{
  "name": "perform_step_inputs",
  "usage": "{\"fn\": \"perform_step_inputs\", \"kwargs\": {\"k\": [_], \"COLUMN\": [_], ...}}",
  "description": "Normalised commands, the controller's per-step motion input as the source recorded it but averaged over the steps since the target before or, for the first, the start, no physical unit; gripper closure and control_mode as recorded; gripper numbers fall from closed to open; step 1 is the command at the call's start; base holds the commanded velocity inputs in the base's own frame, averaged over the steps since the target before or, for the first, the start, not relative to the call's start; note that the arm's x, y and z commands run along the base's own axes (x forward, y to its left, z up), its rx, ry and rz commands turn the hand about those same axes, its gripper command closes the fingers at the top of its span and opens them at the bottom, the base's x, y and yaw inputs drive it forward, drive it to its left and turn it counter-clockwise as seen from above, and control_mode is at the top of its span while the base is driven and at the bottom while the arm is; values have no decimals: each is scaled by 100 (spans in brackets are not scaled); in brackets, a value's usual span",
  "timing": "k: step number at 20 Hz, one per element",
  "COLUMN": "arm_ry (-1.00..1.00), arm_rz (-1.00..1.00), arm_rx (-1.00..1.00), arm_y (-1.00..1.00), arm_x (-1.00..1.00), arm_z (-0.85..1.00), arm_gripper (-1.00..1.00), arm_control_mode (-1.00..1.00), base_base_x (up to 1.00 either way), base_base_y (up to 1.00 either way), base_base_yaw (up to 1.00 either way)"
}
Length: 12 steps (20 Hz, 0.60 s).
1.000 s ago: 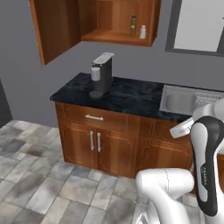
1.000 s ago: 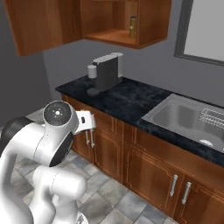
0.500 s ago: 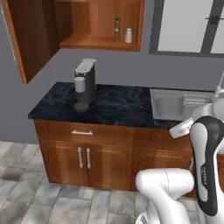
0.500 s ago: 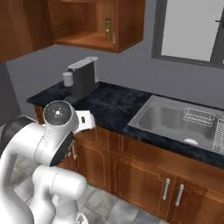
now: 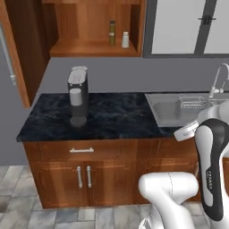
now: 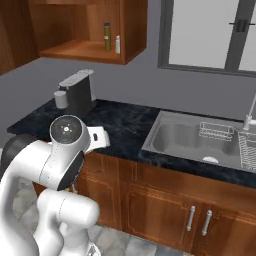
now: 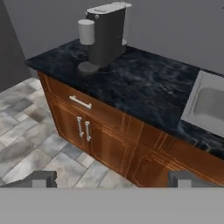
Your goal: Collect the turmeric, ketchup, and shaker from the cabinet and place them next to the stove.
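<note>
sideways goes the base, so the left base view now faces the dark marbled counter [image 5: 112, 114] squarely; reddish-brown wooden wall cabinet [image 5: 96, 27] stands open above, pincer [image 7: 111, 178] spread empty.

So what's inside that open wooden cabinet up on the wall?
On the cabinet shelf stand a dark slim bottle and a small whitish container. Anything above the shelf is cut off by the frame.

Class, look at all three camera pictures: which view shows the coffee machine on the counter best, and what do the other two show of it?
The hand view shows the coffee machine best: large, near and unblocked on the dark counter. The left base view shows it smaller, front-on, below the open cabinet. The right base view shows it from the side, just beyond the robot's arm.
</note>
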Motion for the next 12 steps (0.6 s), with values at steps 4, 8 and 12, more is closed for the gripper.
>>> {"fn": "perform_step_inputs", "kwargs": {"k": [4,8,12], "arm_ry": [0,0,0], "arm_rz": [0,0,0], "arm_rx": [0,0,0], "arm_y": [0,0,0], "arm_x": [0,0,0], "arm_z": [0,0,0], "arm_gripper": [-100,-100,-100], "arm_control_mode": [100,100,100], "base_base_x": [54,55,63], "base_base_y": [52,39,15], "base_base_yaw": [-25,-16,-6]}}
